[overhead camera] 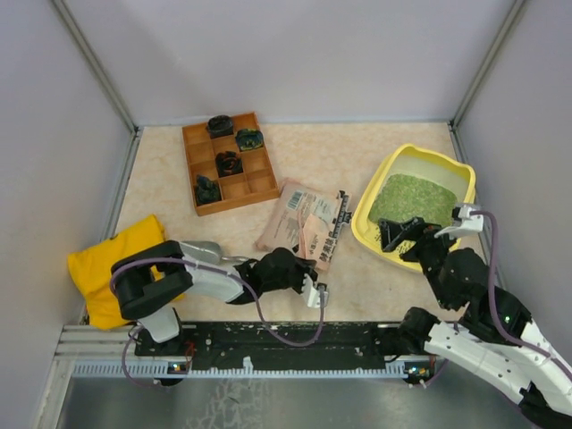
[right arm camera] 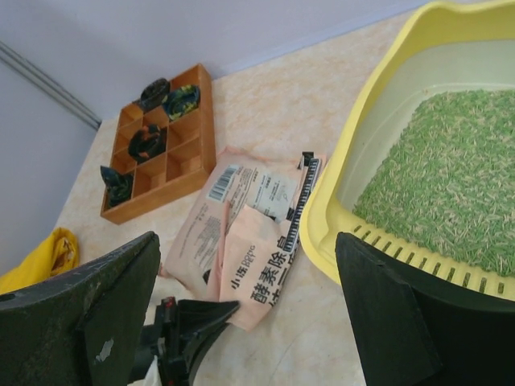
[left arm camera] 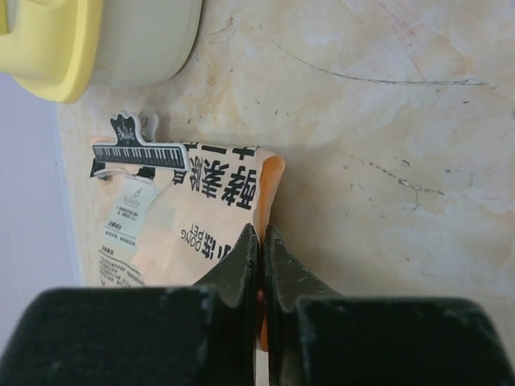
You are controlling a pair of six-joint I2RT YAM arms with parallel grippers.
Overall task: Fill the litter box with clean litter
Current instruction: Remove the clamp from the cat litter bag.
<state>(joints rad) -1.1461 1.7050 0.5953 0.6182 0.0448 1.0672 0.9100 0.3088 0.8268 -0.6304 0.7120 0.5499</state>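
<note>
The yellow litter box (overhead camera: 365,228) stands at the right, with green clean litter (overhead camera: 413,201) spread over its floor. A pink printed pouch (overhead camera: 302,219) lies flat to its left, a piano-key clip (left arm camera: 141,153) on its top edge. My left gripper (overhead camera: 307,271) reaches in low from the left and is shut on the pouch's near edge; in the left wrist view the fingers (left arm camera: 241,265) pinch the orange edge between them. My right gripper (overhead camera: 402,237) hovers open over the box's near rim (right arm camera: 322,233), nothing between its fingers. The litter (right arm camera: 451,177) shows beside it.
A brown wooden compartment tray (overhead camera: 261,183) holding small dark objects sits at the back left. A yellow cloth bag (overhead camera: 103,264) lies at the left edge by the left arm's base. Grey walls close in on three sides.
</note>
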